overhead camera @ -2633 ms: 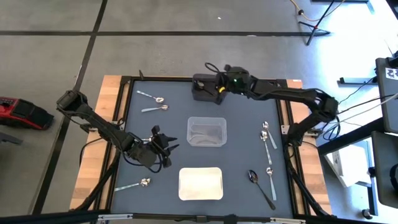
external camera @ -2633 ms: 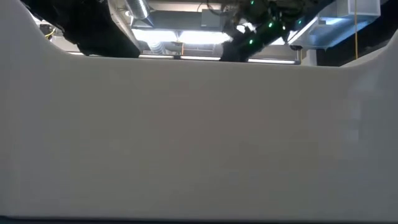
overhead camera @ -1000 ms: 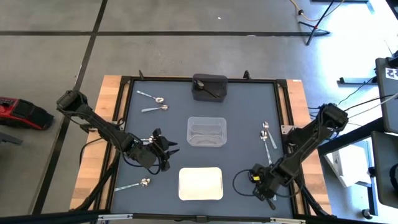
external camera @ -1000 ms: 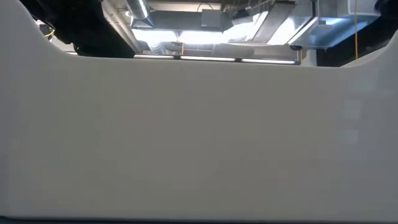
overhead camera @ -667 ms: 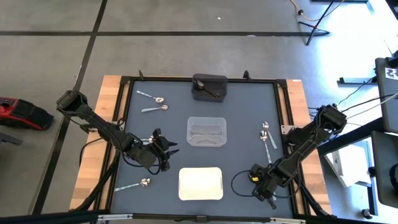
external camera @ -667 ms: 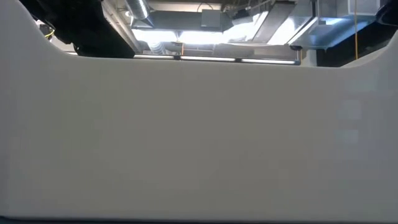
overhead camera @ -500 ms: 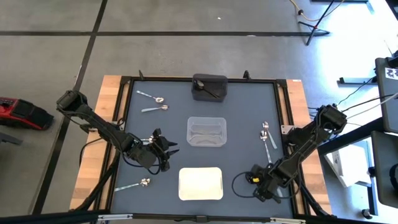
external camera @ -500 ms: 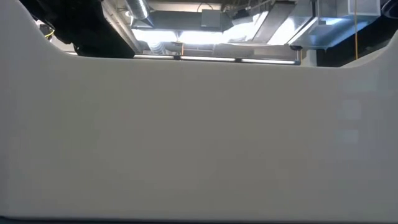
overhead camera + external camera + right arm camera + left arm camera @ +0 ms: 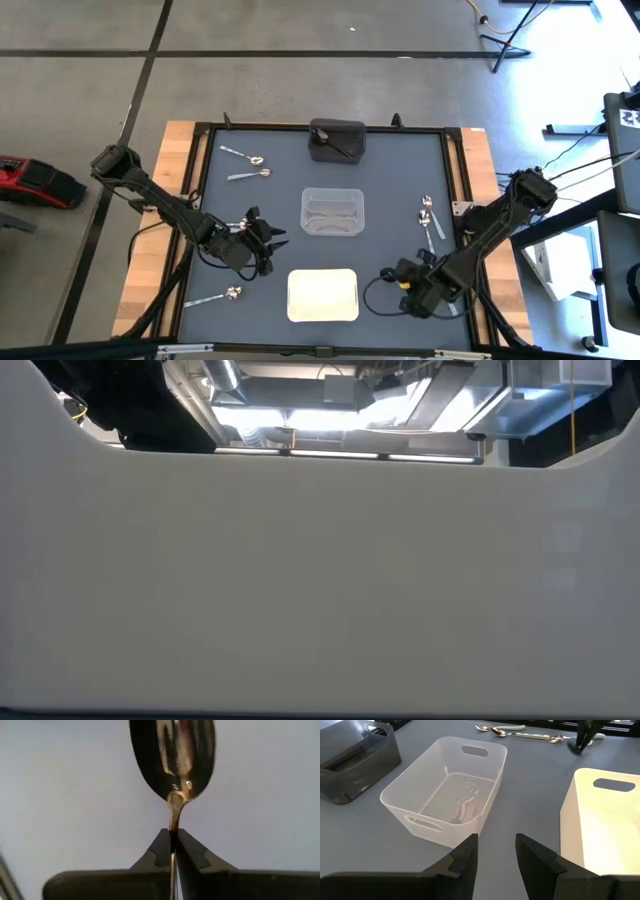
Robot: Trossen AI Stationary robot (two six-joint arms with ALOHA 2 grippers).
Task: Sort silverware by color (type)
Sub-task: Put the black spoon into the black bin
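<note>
A: Task thing first. Where's the silverware?

B: Scattered. The right gripper [image 9: 172,845] is clenched on the thin neck of a dark shiny spoon [image 9: 173,757], bowl sticking out past the fingertips. In the high view that gripper [image 9: 412,285] sits lower right of the frame, right of the white tray [image 9: 323,295].

A: Rest of the spoons?

B: Two silver spoons [image 9: 429,217] lie side by side right of centre, above the right gripper. Two more, the upper-left pair [image 9: 246,165], are near the table's top left corner. One pale-handled spoon [image 9: 214,297] is at lower left, well apart from the white tray. Something slender lies in the clear tray [image 9: 332,211] in the middle, and a dark utensil rests in the black tray [image 9: 337,138] at top centre; what kind, cannot tell from above.

A: Left arm?

B: Left gripper [image 9: 262,238] hovers over the mat left of the clear tray, fingers [image 9: 464,860] parted, nothing between them. Its wrist view faces the clear tray [image 9: 445,790], with the white tray [image 9: 605,815] and the black tray [image 9: 355,755] to either side.

A: Low view?

B: Mostly blocked by a pale wall, probably a tray side. Ceiling lights, ducts and part of a dark arm above it.
</note>
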